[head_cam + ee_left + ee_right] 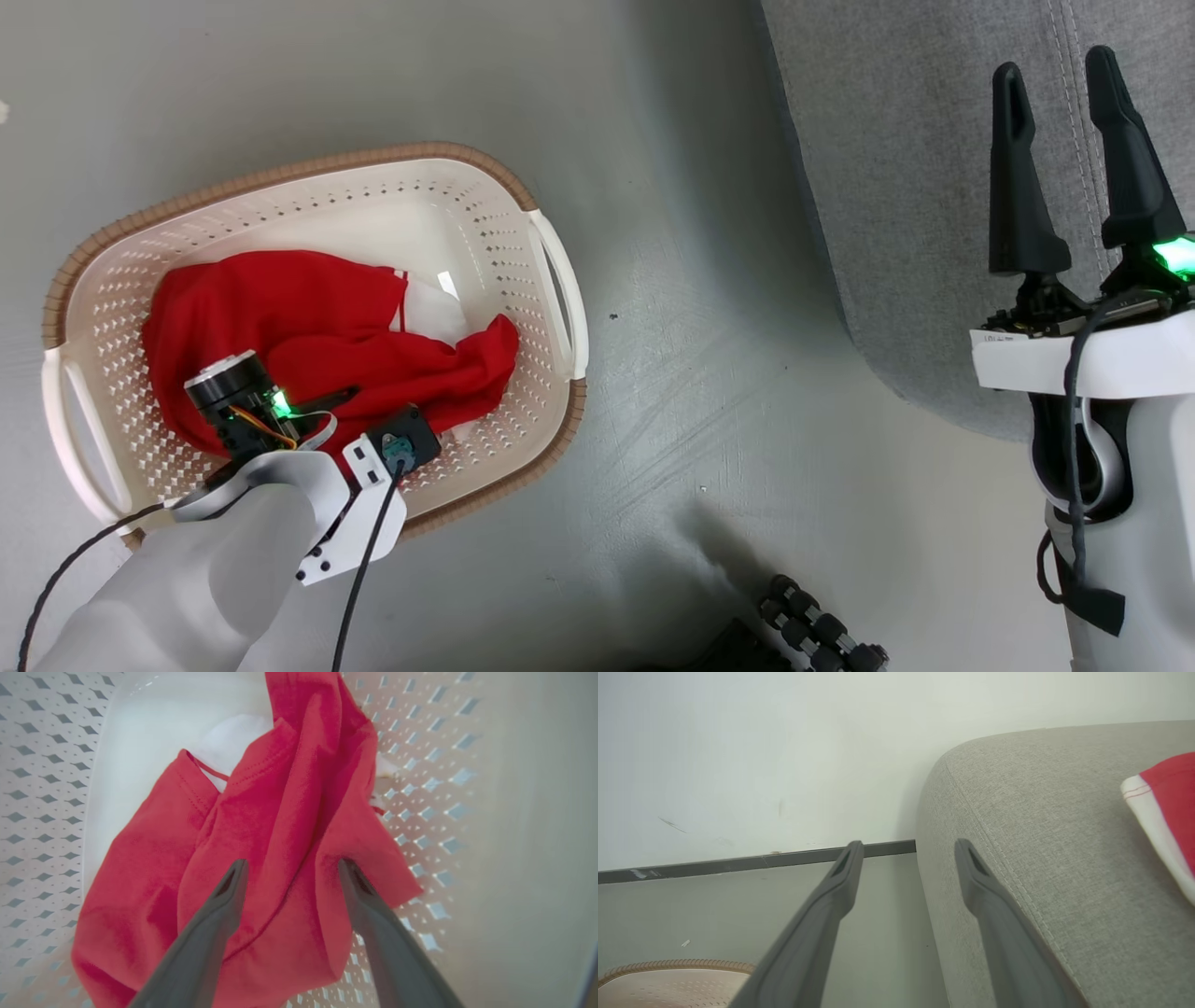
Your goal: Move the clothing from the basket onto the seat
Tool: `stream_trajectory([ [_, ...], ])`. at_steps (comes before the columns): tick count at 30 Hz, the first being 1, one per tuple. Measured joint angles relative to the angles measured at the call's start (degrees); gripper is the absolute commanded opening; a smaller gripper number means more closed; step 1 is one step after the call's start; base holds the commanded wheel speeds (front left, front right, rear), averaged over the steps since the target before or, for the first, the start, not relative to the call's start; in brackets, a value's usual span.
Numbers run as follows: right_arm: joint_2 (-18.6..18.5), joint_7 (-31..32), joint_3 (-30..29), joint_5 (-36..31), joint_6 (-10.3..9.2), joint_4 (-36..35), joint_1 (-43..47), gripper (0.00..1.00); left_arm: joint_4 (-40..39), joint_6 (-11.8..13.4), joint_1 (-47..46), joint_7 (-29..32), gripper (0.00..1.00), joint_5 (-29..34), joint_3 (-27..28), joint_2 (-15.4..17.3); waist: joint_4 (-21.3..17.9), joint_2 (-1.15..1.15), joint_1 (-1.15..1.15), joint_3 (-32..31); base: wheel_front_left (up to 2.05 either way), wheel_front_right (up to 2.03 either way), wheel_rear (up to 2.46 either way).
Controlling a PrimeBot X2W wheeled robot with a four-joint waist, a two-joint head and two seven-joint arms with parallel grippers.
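Observation:
The basket (551, 280) stands on the floor at the left, holding crumpled red clothing (317, 327) with a bit of white fabric (233, 737) beside it. My left arm reaches down into the basket. The left gripper (293, 863) is open, its two fingers straddling a raised fold of the red clothing (285, 812), tips resting on the cloth. The right gripper (1055, 70) hangs open above the grey seat (896, 187) with nothing between its fingers. In the right wrist view, another red garment with white trim (1167, 807) lies on the seat (1041, 835) at the far right.
Grey floor (700, 392) separates the basket from the seat. A black ribbed object (812, 635) lies at the bottom of the head view. Past the right gripper (909, 844) are a pale wall with a dark baseboard (738, 863) and the basket's brown rim (668, 966).

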Motion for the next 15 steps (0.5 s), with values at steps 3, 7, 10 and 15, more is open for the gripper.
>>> stream_trajectory([
  [3, 0.00, -0.03, 0.44, 0.31, 0.00, 0.59, -0.74, 1.00, 0.77, 0.00, -0.34, 0.03, 1.00, -0.42, -1.92, -0.08, -0.46, 0.00, 0.00, 0.52, 0.00, 0.00, 0.00],
  [7, 0.00, -0.04, 0.67, 0.36, 0.00, 1.26, -1.04, 1.00, 1.67, 0.00, -0.62, 0.63, 1.00, -1.60, -4.31, -0.22, -0.94, 0.00, 0.00, 1.03, 0.00, 0.00, 0.00],
  [10, 0.00, -0.04, 0.69, 0.43, 0.00, 2.07, -1.95, 1.00, 2.22, 0.00, -0.94, 1.58, 0.89, -2.80, -6.61, -0.53, -1.11, 0.00, 0.00, 1.17, 0.00, 0.00, 0.00],
  [15, 0.00, -0.05, 0.66, 0.56, 0.00, 2.57, -2.20, 1.00, 2.89, 0.00, -1.07, 1.62, 0.48, -4.58, -8.91, -1.22, -1.15, 0.00, 0.00, 0.99, 0.00, 0.00, 0.00],
])
